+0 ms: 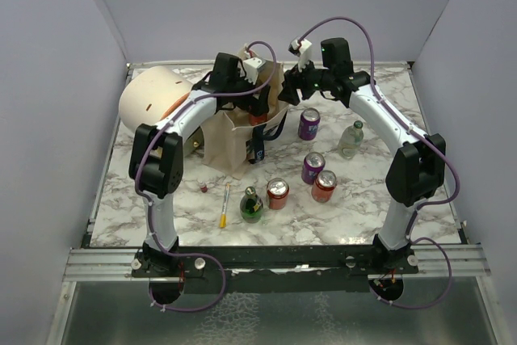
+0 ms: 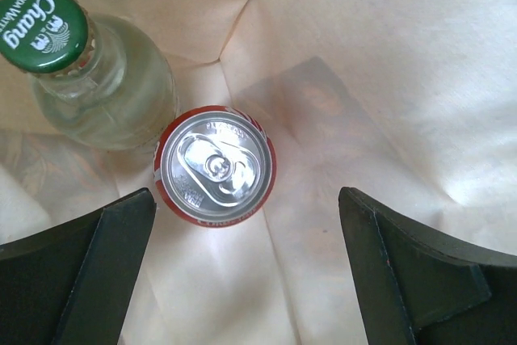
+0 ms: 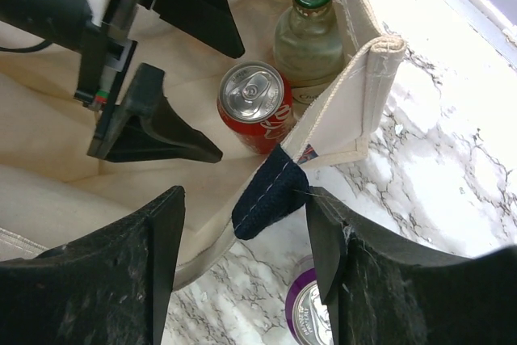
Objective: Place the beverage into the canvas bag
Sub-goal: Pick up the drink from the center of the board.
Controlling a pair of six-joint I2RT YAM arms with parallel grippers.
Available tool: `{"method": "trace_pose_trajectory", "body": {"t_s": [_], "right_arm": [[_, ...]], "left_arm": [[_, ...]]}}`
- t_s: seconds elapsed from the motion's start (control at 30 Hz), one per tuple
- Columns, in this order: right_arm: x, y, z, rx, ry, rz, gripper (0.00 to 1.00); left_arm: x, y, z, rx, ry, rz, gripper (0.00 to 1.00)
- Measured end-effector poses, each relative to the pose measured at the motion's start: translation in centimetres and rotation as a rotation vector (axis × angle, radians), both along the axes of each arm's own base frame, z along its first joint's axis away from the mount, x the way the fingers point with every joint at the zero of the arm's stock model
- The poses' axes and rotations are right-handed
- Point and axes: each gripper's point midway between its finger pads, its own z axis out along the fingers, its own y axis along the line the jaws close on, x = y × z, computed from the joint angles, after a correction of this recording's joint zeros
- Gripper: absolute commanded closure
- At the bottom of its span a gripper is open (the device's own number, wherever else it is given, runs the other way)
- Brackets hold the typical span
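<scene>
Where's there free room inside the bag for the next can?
In the left wrist view, the canvas bag floor is bare below the red can. The corner with the green-capped bottle beside that can is crowded. The left gripper hangs open above the can.

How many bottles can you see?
3. A green-capped bottle stands inside the canvas bag; a dark green bottle is near the table's front; a clear bottle is on the right side. Others may be hidden.

Cream canvas bag (image 3: 347,111) — navy strap (image 3: 266,195); red can (image 2: 215,166), green-capped bottle (image 2: 97,78).
</scene>
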Motion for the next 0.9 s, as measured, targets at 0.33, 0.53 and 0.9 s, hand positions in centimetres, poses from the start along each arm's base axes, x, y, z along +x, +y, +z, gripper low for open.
{"method": "trace_pose_trajectory", "body": {"t_s": [0.33, 0.53, 0.9], "right_arm": [[-0.4, 0.0, 1.0, 0.018, -0.006, -0.001, 0.33], [-1.2, -0.3, 4.1, 0.046, -0.06, -0.004, 0.32], [-4.0, -2.8, 8.3, 0.057, -0.178, -0.075, 0.3]], "left_arm": [[-0.3, 0.5, 4.0, -0.015, -0.065, -0.003, 0.01], [0.2, 1.3, 7.7, -0.041, -0.14, 0.008, 0.02], [1.7, 2.5, 13.2, -0.07, -0.286, 0.032, 0.03]]}}
